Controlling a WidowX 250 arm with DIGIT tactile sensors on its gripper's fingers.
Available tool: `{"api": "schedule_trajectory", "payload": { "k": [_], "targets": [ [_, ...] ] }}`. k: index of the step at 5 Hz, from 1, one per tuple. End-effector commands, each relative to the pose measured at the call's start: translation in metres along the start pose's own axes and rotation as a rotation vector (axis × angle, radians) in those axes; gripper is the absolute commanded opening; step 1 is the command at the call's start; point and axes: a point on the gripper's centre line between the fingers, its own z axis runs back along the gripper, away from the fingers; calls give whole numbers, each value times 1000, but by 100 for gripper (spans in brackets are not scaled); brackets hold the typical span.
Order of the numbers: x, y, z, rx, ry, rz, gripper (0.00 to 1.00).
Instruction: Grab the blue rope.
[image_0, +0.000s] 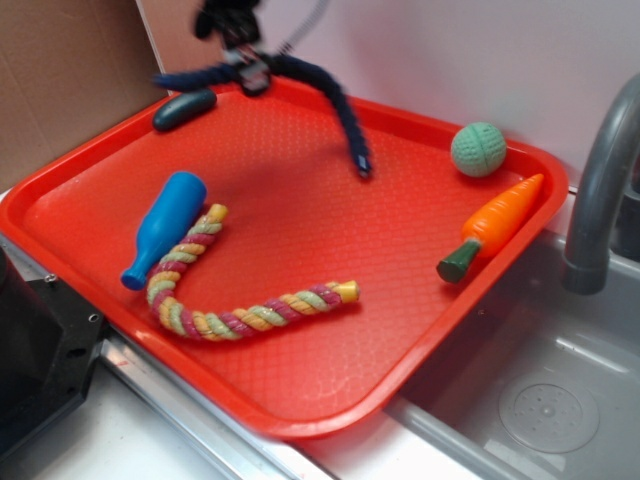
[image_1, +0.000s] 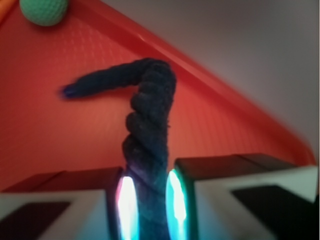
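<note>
The blue rope (image_0: 335, 100) is dark navy and twisted. It hangs above the far edge of the red tray (image_0: 300, 400), one end drooping right toward the tray floor, the other sticking out left. My gripper (image_0: 250, 72) is shut on its middle near the tray's back rim. In the wrist view the blue rope (image_1: 150, 125) runs up from between the two glowing pads, then bends left. My gripper (image_1: 149, 202) pinches it tightly there.
On the tray lie a pastel multicoloured rope (image_0: 230, 300), a light blue bottle toy (image_0: 165, 228), a dark green oblong toy (image_0: 184, 109), a green ball (image_0: 478, 149) and a toy carrot (image_0: 495, 225). A grey faucet (image_0: 600, 180) and sink (image_0: 540, 400) stand at right.
</note>
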Motion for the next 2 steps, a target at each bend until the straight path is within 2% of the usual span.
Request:
{"api": "schedule_trajectory", "payload": {
  "k": [1,2],
  "targets": [
    [1,-30,95,9,79,353,0],
    [1,-28,97,22,77,383,0]
  ]
}}
